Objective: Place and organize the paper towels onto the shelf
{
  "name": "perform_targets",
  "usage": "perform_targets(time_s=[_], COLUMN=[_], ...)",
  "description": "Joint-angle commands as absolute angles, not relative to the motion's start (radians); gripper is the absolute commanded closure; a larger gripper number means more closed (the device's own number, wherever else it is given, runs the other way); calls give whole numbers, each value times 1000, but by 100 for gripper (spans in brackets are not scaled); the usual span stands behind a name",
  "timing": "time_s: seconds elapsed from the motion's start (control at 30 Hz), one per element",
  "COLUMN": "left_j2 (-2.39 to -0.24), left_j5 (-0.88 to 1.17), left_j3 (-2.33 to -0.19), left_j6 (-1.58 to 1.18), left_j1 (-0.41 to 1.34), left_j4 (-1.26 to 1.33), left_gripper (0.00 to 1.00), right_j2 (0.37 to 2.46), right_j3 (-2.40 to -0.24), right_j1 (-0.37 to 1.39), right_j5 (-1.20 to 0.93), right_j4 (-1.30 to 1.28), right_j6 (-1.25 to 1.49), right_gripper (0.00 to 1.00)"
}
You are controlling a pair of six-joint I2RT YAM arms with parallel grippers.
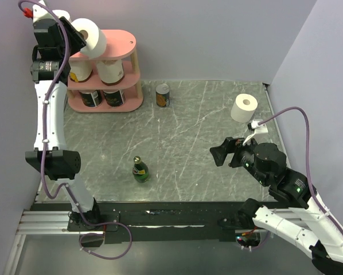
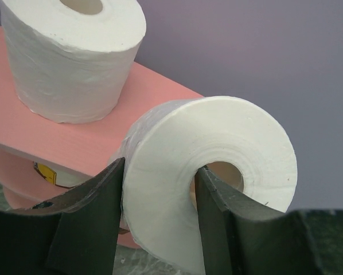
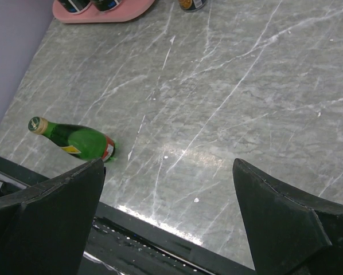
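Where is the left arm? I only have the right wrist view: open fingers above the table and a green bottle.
Observer: Up at the shelf. The left gripper grips a white roll, one finger inside its core and one outside.
Operator: Is the top board free?
Observer: No, an upright roll already stands on it.
Operator: Are there any rolls on the table?
Observer: One, a lone roll near the far right corner, beyond the right gripper.
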State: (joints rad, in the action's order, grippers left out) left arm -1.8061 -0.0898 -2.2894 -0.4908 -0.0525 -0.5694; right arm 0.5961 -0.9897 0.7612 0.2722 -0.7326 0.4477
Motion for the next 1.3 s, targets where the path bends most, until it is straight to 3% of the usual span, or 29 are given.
perform_targets(time_s=[0.0, 0.53, 0.97, 1.27], left_j2=[-1818, -1884, -1890, -1822], left_j5=[-48, -17, -11, -8], left_j3=[-2350, -2361, -2379, -2301], left_j6=[-528, -546, -543, -519], left_j1=[-74, -110, -118, -120], left_j4=[-445, -399, -362, -344], left_gripper=[53, 48, 31, 31], right_j2=[614, 655, 673, 661], right_j3=[-1037, -1055, -1062, -1051], right_j1=[759, 758, 758, 758], right_j5=[298, 311, 314, 321], right_j4=[-726, -710, -695, -687], right_j6=[440, 411, 397, 397], right_gripper=[0, 0, 1, 1])
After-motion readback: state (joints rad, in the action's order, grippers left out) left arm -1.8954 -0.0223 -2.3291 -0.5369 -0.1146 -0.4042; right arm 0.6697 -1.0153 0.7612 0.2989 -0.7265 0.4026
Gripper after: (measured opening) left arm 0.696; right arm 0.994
